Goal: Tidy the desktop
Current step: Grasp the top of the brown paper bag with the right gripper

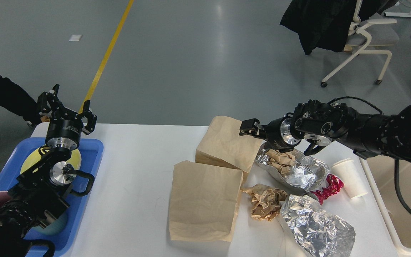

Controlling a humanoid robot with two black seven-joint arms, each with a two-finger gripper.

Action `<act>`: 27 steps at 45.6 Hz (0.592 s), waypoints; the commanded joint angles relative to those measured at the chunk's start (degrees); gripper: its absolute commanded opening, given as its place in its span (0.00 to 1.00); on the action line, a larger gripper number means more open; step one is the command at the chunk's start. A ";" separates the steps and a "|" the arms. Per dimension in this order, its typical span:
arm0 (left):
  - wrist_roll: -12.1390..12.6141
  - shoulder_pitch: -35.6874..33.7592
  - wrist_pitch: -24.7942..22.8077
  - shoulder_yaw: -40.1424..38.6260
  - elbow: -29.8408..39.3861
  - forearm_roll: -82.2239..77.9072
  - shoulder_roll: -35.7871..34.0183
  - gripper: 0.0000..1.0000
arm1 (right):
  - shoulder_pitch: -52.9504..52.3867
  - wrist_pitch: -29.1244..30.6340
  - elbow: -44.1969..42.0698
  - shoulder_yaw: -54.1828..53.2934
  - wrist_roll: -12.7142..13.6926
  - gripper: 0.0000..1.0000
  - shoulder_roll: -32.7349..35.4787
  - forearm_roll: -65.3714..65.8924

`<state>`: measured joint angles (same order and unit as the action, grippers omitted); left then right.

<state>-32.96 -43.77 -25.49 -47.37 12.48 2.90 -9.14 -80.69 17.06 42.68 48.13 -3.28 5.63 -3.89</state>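
Across the desktop (137, 167), broad, rigid and fixed, lies only light crushable litter best pinched at a crease — paper bag (227, 144) beneath right gripper (245, 128), jaw state impossible to tell; left gripper (64, 107) spread wide over blue tray (93, 157).

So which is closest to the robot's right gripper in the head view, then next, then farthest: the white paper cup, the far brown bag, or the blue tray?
From the right gripper:
1. Far brown bag, just beneath and beside it, mid-table.
2. White paper cup, toward the table's right end.
3. Blue tray, far off at the left end.
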 commanded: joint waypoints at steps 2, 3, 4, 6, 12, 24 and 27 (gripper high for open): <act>0.00 0.00 0.00 0.00 0.00 0.00 0.00 0.96 | 1.76 -1.50 -0.49 -1.28 0.03 1.00 -0.89 0.02; 0.00 0.00 0.00 0.00 0.00 0.00 0.00 0.96 | 1.85 -1.50 -0.49 -1.63 0.03 1.00 -0.89 0.02; 0.00 0.00 0.00 0.00 0.00 0.00 0.00 0.96 | 1.85 -1.42 -0.49 -1.81 0.03 1.00 -0.98 0.02; 0.00 0.00 0.00 0.00 0.00 0.00 0.00 0.96 | 1.85 -1.50 -0.49 -1.90 0.03 1.00 -1.33 -0.06; 0.00 0.00 0.00 0.00 0.00 0.00 0.00 0.96 | 2.46 -2.29 -0.84 -2.33 0.03 1.00 -2.65 0.11; 0.00 0.00 0.00 0.00 0.00 0.00 0.00 0.96 | 4.75 -2.47 -2.95 -2.77 -0.06 1.00 -3.53 0.64; 0.00 0.00 0.00 0.00 0.00 0.00 0.00 0.96 | 5.01 -2.38 -2.95 -2.77 -0.06 1.00 -3.17 0.90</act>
<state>-32.96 -43.77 -25.49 -47.37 12.48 2.90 -9.14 -76.16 14.64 39.82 45.37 -3.32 1.95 -3.41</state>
